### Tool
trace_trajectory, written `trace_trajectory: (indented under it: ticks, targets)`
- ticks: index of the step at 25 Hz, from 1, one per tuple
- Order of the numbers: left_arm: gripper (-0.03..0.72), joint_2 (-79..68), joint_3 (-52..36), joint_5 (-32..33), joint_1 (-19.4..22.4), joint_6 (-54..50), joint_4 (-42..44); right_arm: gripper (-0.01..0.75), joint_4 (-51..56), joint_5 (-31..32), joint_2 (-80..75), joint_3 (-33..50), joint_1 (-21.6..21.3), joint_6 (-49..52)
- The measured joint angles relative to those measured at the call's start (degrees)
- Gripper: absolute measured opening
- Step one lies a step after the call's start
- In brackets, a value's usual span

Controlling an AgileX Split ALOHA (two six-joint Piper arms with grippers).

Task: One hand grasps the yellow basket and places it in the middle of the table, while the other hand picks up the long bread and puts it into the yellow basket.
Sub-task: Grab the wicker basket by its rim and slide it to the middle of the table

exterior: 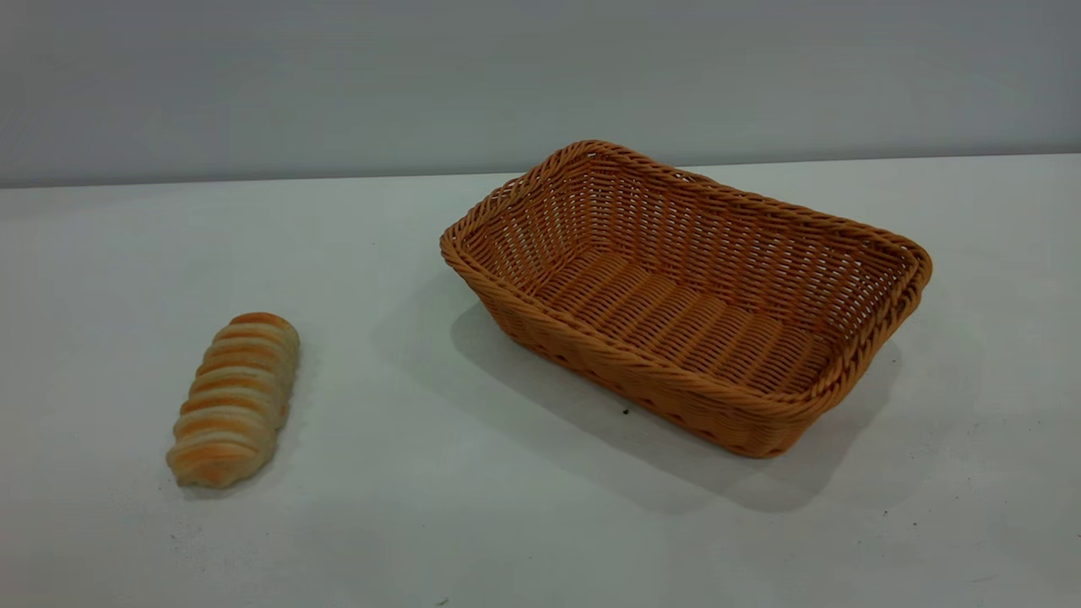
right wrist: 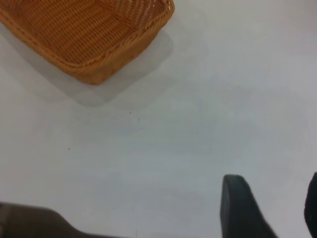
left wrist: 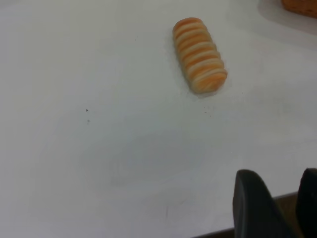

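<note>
The yellow basket [exterior: 688, 295] stands empty on the table [exterior: 439, 473], right of the middle; a corner of it shows in the right wrist view [right wrist: 89, 34] and a bit in the left wrist view [left wrist: 301, 6]. The long bread [exterior: 236, 399] lies on the table at the left, also in the left wrist view [left wrist: 199, 54]. Neither arm shows in the exterior view. My left gripper [left wrist: 277, 191] is open and empty near the table's edge, well short of the bread. My right gripper [right wrist: 271, 196] is open and empty over bare table, away from the basket.
A grey wall [exterior: 540, 76] runs behind the table. The table's near edge shows in the left wrist view [left wrist: 213, 232] and in the right wrist view [right wrist: 44, 218]. A few dark specks lie on the tabletop.
</note>
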State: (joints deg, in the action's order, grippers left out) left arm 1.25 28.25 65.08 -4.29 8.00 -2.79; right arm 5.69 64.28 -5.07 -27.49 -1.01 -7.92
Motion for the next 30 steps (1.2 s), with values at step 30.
trace_trajectory:
  ticks: [30]
  targets:
    - [0.287, 0.0, 0.0, 0.0, 0.0, -0.05, 0.0, 0.301, -0.84, 0.0, 0.0, 0.0, 1.1, -0.24]
